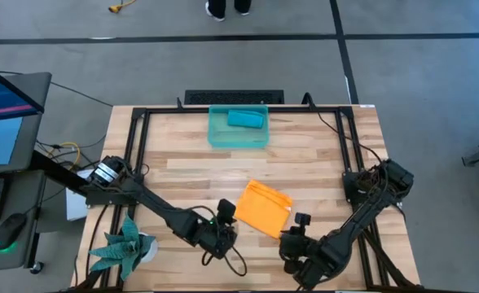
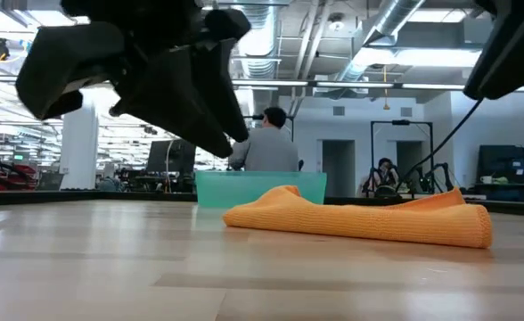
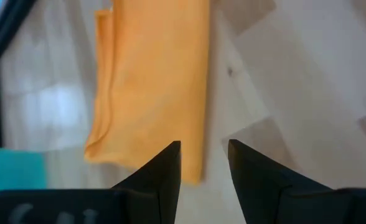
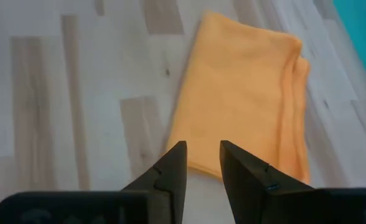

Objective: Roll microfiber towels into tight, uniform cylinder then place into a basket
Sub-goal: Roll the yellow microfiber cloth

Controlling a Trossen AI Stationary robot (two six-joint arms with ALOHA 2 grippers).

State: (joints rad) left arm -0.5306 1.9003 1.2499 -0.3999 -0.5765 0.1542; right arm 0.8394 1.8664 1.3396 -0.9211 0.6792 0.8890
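Pincers flanked the folded orange towel (image 1: 265, 208) near the surface's (image 1: 321, 155) front edge: left pincer (image 1: 224, 230) and right pincer (image 1: 295, 242) both slightly apart, likely poised to roll it.

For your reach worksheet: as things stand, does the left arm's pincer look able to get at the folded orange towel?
Probably yes. The left pincer hangs beside the orange towel, fingers slightly apart, with only bare table between; the right pincer waits at the opposite edge.
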